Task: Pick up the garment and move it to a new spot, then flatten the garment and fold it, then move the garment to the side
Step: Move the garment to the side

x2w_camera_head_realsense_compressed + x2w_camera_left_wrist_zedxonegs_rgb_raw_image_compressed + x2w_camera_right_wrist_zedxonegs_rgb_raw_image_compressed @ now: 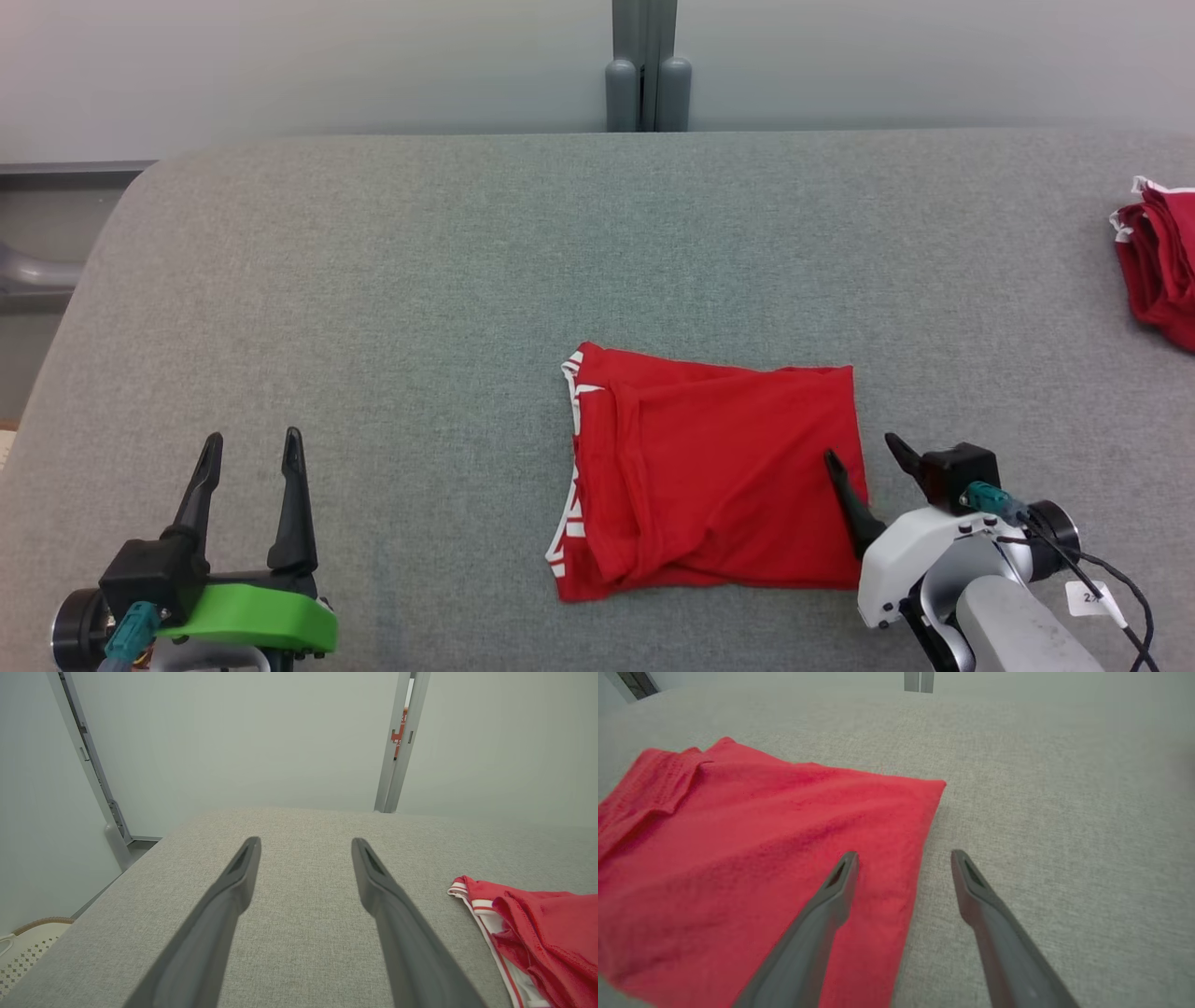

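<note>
One red garment [709, 476] lies folded into a rough rectangle at mid-counter [373, 280], with white-striped trim [571, 439] along its left edge. It looks light, soft and limp, several layers thick. Lifted by one corner, it would likely sag and unfold. The right fingers [843, 485] stand wide apart and empty, straddling its right edge, one over the cloth and one over bare counter. That edge, pinched through all layers, seems the best hold. The left fingers [294, 485] are spread wide too, holding nothing, well apart from the garment. Another red pile [1158, 271] sits at far right.
</note>
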Available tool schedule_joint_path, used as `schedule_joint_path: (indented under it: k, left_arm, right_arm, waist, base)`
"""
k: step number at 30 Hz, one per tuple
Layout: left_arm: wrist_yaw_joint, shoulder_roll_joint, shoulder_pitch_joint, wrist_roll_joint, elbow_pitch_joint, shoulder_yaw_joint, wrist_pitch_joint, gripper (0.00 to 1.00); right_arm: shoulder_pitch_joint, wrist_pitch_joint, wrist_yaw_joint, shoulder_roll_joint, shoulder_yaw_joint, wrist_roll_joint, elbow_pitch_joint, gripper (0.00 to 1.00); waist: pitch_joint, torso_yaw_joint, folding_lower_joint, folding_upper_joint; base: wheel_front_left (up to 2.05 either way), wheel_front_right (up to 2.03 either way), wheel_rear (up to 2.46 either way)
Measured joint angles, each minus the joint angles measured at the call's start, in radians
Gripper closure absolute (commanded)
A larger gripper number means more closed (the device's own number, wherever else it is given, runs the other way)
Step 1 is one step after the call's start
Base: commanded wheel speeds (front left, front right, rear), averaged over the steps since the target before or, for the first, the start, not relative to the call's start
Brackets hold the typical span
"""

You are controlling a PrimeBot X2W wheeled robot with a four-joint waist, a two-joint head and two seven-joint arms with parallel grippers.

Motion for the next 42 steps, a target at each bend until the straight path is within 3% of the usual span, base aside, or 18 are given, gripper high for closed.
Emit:
schedule_joint_path:
  k: [7,8,9,10,17,23,33,42]
  left_arm:
    - [0.0,-0.004,-0.013,0.0,0.001,0.0,0.0,0.0]
    - [0.0,-0.004,-0.013,0.0,0.003,0.0,0.0,0.0]
    - [0.0,-0.004,-0.013,0.0,0.004,0.0,0.0,0.0]
    - [0.0,-0.004,-0.013,0.0,0.004,0.0,0.0,0.0]
    - [0.0,-0.01,-0.014,0.001,0.004,0.002,0.0,0.0]
    - [0.0,-0.016,-0.048,0.001,-0.015,-0.026,0.0,0.0]
    - [0.0,-0.016,-0.158,0.002,-0.058,-0.061,0.0,0.0]
    - [0.0,0.033,-0.219,0.014,-0.091,-0.048,0.0,0.0]
  right_arm:
    - [-0.042,-0.024,0.0,0.039,0.023,0.038,0.171,0.0]
    - [-0.045,-0.025,0.0,0.048,0.025,0.053,0.191,0.29]
    - [-0.051,-0.028,0.0,0.051,0.031,0.064,0.205,0.85]
    - [-0.056,-0.031,0.0,0.053,0.038,0.074,0.216,1.0]
    - [-0.134,-0.046,0.001,0.043,0.097,0.114,0.258,1.0]
    - [-0.296,-0.052,0.001,-0.036,0.141,0.117,0.256,1.0]
    - [-0.529,-0.014,0.001,-0.279,0.201,0.145,0.183,1.0]
    - [-0.647,0.021,0.001,-0.507,0.191,0.221,0.078,1.0]
  waist:
    - [0.025,0.018,0.0,0.0]
    - [0.026,0.02,0.0,0.0]
    - [0.026,0.021,0.0,0.0]
    - [0.026,0.021,0.0,0.0]
    - [0.033,0.012,0.0,0.0]
    - [0.081,0.002,0.0,0.0]
    - [0.24,-0.038,0.0,0.0]
    - [0.379,-0.129,0.0,0.0]
  base:
    - [0.0,0.0,0.0]
    - [0.0,0.0,0.0]
    - [0.0,0.0,0.0]
    - [0.0,0.0,0.0]
    - [0.0,0.0,0.0]
    - [0.0,0.0,0.0]
    - [0.0,0.0,0.0]
    - [0.0,0.0,0.0]
